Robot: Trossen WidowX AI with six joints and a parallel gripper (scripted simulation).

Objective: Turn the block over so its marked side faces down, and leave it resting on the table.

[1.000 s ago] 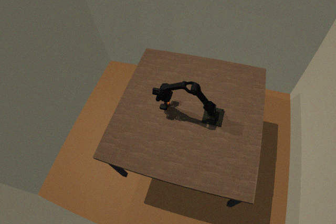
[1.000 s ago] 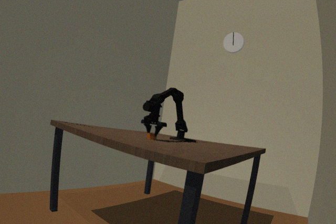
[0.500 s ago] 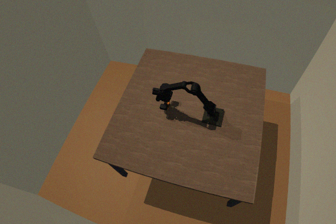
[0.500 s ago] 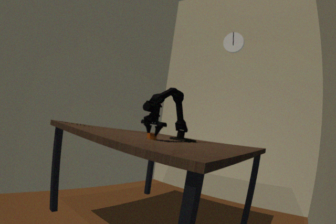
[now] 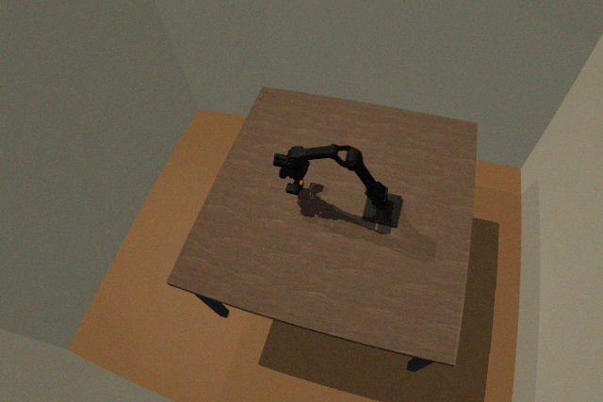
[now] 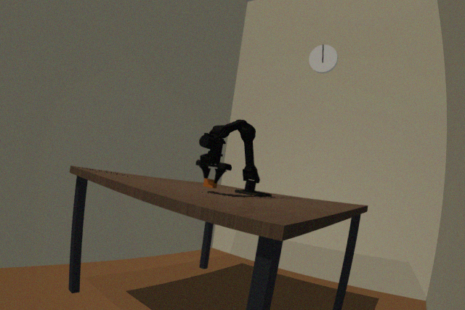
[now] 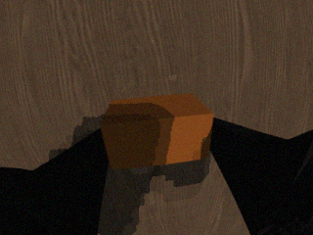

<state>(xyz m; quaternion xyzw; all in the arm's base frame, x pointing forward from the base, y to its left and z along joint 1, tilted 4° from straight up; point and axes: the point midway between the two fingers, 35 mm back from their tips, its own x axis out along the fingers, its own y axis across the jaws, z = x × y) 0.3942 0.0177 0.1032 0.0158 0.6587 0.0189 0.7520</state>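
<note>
An orange block (image 5: pixel 301 183) (image 6: pixel 208 183) (image 7: pixel 183 137) is between the two black fingers of my gripper (image 5: pixel 300 185) (image 6: pixel 211 181) (image 7: pixel 156 128). The gripper is shut on it, one finger against each end in the wrist view. The block seems to be held a little above the wooden table (image 5: pixel 340 265) (image 6: pixel 158 186) (image 7: pixel 156 44), with its shadow falling on the wood beside and below it. Two long faces show in the wrist view, plain orange and partly shaded. No mark can be made out on them; the other faces are hidden.
The arm's dark base plate (image 5: pixel 398 207) (image 6: pixel 262 194) stands on the table, to the right of the block in the top and exterior views. The arm arches over from it to the gripper. The table's left edge lies beyond the gripper in the top view.
</note>
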